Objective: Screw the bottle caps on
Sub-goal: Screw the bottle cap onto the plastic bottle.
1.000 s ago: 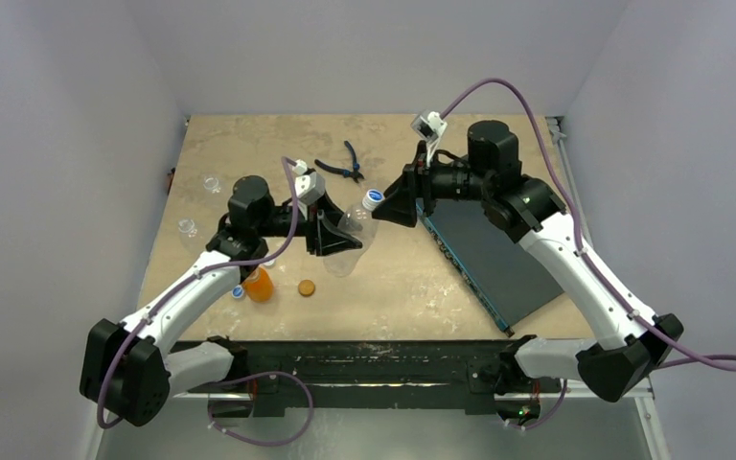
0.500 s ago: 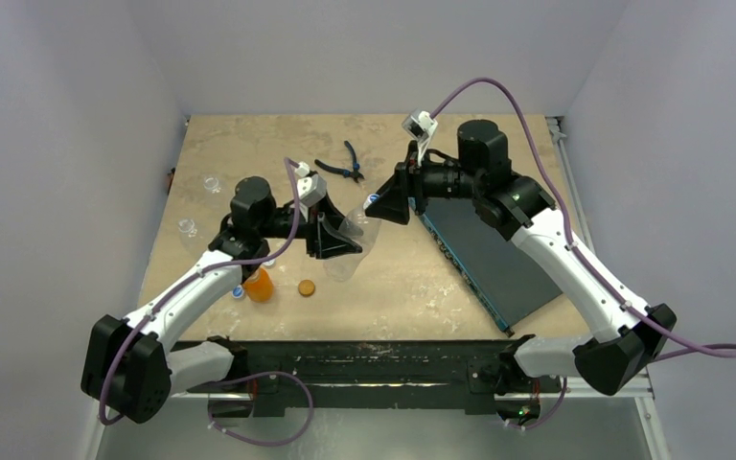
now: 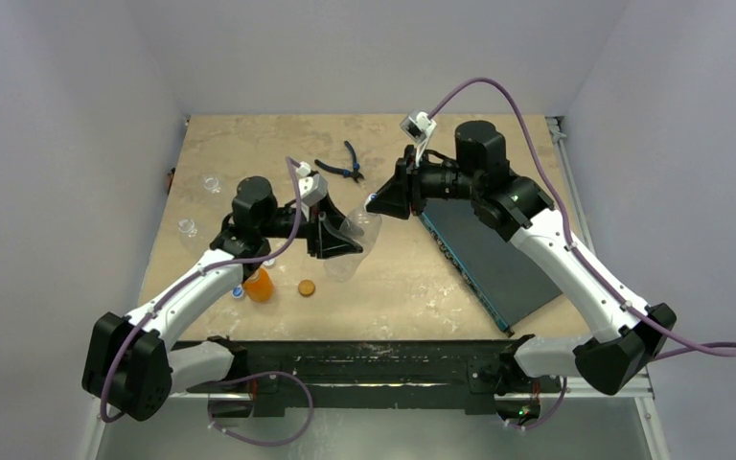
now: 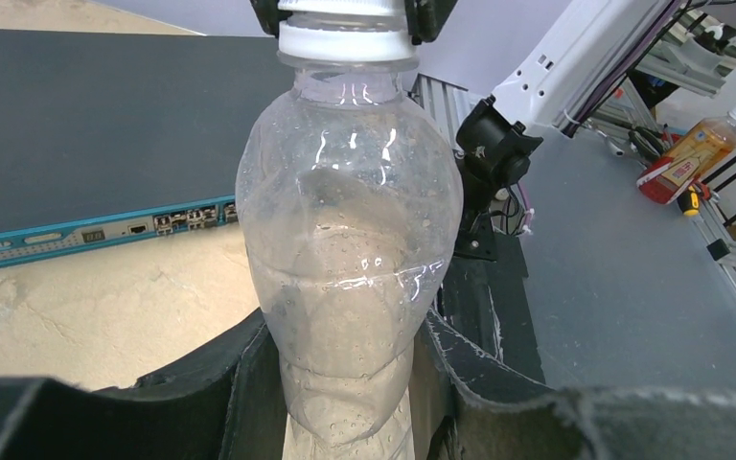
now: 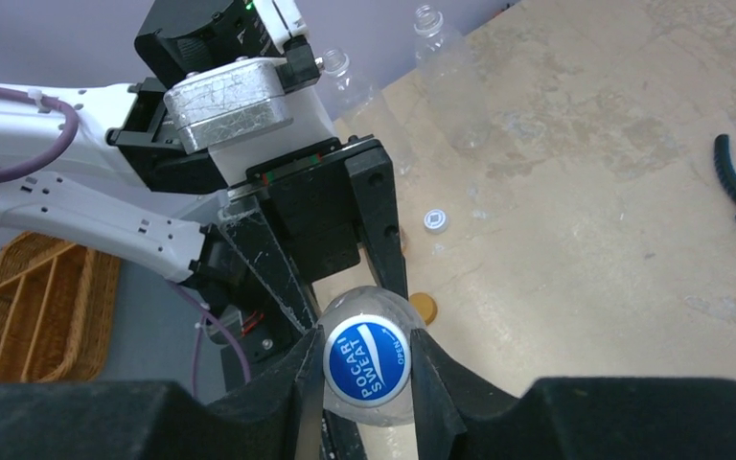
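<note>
A clear bottle [image 4: 350, 249] lies tilted in my left gripper [image 4: 350, 383], which is shut on its lower body; the top view shows this bottle [image 3: 350, 240] mid-table. Its blue-topped bottle cap [image 5: 367, 361] sits on the neck, white rim [image 4: 347, 40] showing. My right gripper [image 5: 367, 366] is shut on that cap, one finger touching each side. A squat orange bottle [image 3: 259, 285] stands near the left arm. An orange-brown cap [image 3: 307, 287] and a blue cap [image 3: 238, 293] lie beside it. A whitish cap [image 5: 434, 220] lies further off.
Two clear uncapped bottles [image 3: 213, 182] [image 3: 188, 227] stand at the table's left edge. Blue-handled pliers [image 3: 345, 165] lie at the back. A flat dark box with a teal edge [image 3: 489, 254] lies under the right arm.
My right gripper moved left onto the bottle's cap and closed its jaws on it. The left gripper and bottle stayed put.
</note>
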Controlling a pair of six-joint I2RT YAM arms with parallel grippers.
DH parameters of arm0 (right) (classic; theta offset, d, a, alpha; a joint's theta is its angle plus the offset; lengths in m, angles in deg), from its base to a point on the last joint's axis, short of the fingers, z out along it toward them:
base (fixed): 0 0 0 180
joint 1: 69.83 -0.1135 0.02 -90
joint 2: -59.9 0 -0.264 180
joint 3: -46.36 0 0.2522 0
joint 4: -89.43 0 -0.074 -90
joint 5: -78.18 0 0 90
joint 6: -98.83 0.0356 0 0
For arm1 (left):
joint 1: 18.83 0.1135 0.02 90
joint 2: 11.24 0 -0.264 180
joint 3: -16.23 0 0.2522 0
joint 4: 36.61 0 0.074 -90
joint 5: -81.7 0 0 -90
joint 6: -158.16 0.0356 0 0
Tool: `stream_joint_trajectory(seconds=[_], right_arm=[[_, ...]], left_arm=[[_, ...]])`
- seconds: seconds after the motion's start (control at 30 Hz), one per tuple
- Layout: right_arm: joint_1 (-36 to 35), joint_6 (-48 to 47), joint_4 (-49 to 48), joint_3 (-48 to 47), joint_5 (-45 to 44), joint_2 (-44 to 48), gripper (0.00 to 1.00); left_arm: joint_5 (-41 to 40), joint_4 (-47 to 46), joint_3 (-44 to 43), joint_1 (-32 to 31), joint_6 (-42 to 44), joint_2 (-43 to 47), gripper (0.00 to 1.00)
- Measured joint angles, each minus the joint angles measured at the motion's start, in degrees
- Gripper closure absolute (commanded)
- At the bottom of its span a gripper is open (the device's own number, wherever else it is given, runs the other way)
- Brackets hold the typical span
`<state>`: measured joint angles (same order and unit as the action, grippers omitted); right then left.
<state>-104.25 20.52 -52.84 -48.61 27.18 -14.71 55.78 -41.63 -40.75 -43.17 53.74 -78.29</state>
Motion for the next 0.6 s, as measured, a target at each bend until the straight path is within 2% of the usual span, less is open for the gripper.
stream_joint_trajectory(seconds=[0.13,0.27,0.4,0.6], right_arm=[[-0.11,0.13,1.03,-0.61,-2.1,-0.31,0.81],[-0.11,1.75,2.6,-2.43,-6.25,-2.32,0.88],[0.35,4.46,4.92,-5.57,-12.35,-5.81,0.89],[0.24,10.19,7.74,-7.72,-22.67,-9.88,0.91]], left_arm=[[-1.55,0.37,0.0,-0.09,0.48,-0.2,1.0],[-8.9,3.93,-1.05,-1.4,3.82,-0.2,1.0],[-25.24,7.54,-2.34,-6.25,7.56,-0.26,1.0],[-56.65,8.57,-3.26,-18.58,10.99,-3.19,1.0]])
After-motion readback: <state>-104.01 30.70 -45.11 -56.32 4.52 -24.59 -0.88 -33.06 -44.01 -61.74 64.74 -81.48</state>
